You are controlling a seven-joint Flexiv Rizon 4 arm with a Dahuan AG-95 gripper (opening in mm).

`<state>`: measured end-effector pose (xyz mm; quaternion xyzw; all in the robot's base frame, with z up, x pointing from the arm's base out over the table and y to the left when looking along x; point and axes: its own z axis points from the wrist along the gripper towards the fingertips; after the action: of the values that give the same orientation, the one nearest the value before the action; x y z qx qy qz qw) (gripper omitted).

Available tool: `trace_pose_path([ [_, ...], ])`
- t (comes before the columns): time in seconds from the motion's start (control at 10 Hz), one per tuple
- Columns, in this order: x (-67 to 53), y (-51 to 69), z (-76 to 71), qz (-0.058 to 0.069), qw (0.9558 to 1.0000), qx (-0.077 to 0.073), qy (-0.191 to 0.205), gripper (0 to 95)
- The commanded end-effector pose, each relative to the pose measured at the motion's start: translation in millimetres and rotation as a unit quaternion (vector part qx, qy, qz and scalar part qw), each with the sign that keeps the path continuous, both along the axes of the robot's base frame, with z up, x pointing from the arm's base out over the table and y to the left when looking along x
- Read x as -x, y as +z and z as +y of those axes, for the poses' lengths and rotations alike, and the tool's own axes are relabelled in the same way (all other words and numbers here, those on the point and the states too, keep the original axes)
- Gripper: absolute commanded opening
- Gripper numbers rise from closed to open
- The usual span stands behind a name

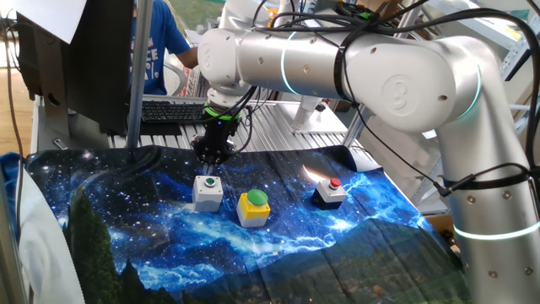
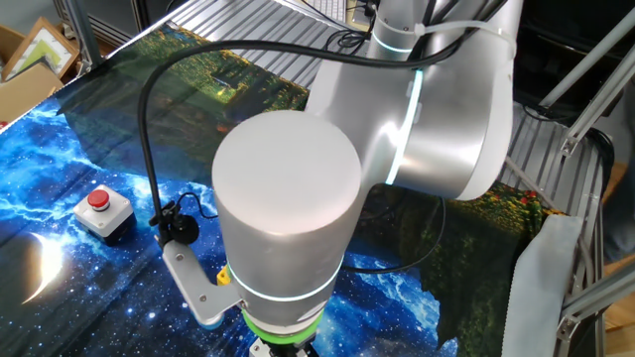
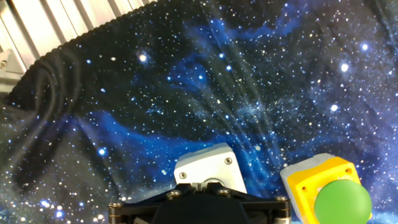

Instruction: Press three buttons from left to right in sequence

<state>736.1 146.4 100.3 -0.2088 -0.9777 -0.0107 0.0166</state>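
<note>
Arm is reached out over the table, wrist bent so the gripper [image 1: 211, 162] is pointed straight down. Fingers are closed. Fingertips themselves are visible in the hand view, together at the bottom centre.

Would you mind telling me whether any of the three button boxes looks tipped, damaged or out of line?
Nothing stands out. The grey box, the yellow box and the box with the red button all sit upright on the starry cloth in a rough row, with the gripper above the grey one.
</note>
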Motion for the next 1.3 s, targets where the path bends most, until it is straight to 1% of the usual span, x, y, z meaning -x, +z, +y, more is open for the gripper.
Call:
trace_pose_path([
  [0.1,1.0,-3.5,-2.4,-0.002,1.0000,-0.001,0.000,0.0],
  [0.3,2.2,-6.7,-4.2,-0.002,1.0000,-0.004,-0.005,0.0],
  [0.6,6.5,-9.7,-2.2,-0.003,0.9999,-0.004,-0.011,0.0],
  [1.0,7.5,-16.3,-3.9,-0.004,0.9999,-0.003,-0.014,0.0],
  [1.1,7.8,-19.7,-4.9,-0.005,0.9998,-0.008,-0.015,0.0],
  [1.2,7.9,-20.6,-5.0,-0.004,0.9996,-0.017,-0.021,0.0],
  [1.3,8.0,-21.0,-4.9,0.004,0.9985,-0.046,-0.030,0.0],
])
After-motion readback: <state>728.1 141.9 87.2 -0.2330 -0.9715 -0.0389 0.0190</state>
